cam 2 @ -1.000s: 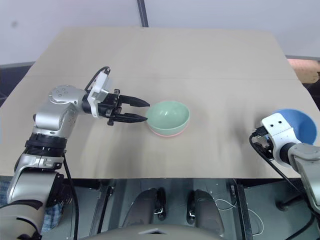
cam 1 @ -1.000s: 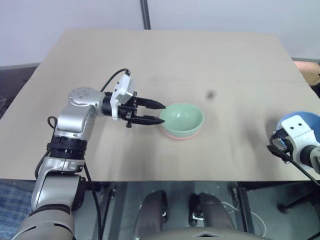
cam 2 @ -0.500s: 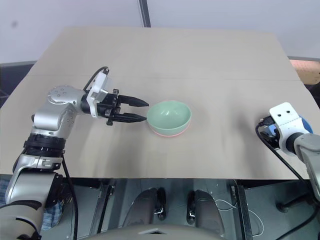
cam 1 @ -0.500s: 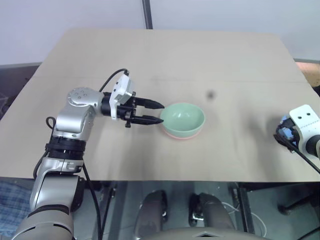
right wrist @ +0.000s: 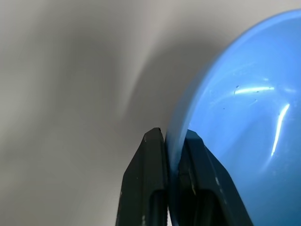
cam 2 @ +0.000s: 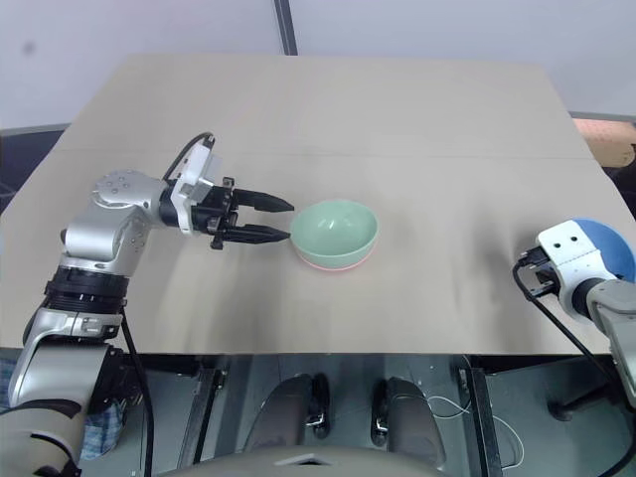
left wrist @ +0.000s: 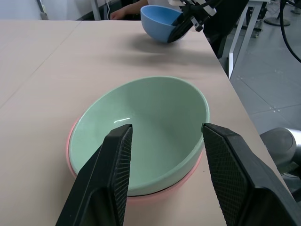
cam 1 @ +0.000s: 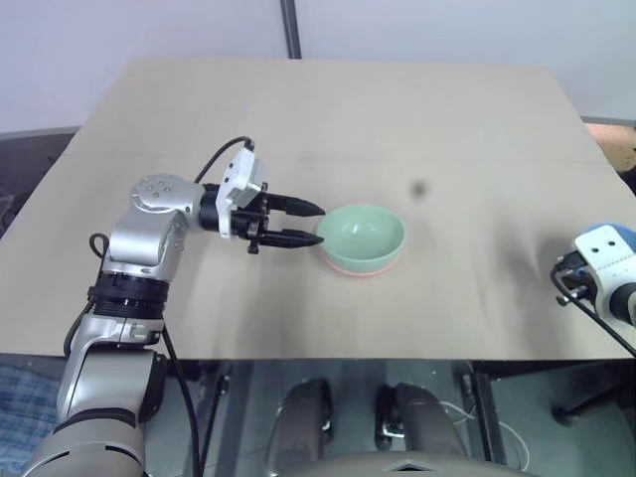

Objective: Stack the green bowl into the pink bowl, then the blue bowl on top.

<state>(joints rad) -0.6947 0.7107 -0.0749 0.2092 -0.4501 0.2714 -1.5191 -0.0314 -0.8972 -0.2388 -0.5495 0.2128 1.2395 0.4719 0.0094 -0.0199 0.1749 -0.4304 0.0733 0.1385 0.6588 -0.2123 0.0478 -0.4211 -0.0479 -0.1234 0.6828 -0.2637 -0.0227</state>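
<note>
At the left of the head view, the left gripper [cam 1: 306, 224] reaches toward the centre of the tan table [cam 1: 328, 119], its two black fingers [left wrist: 104, 181] spread apart and empty, their tips just short of the near rim of the green bowl [cam 1: 362, 235]; the green bowl sits nested inside the pink bowl [cam 1: 355, 268], of which a thin salmon band shows beneath it, the pair standing upright slightly right of the frame's centre; a small dark spot [cam 1: 418, 187] marks the tabletop above and to the right of the stacked bowls; at the far right edge of the frame, near the table's front right corner, the right gripper [right wrist: 170, 155] pinches the rim of the blue bowl [cam 2: 611, 245], one finger inside the wall and one outside, pressed tight on the thin plastic; in the left wrist view the blue bowl appears tilted beyond the green one, well apart from the pair, with the gripper's dark fingers clamped on its edge.
</note>
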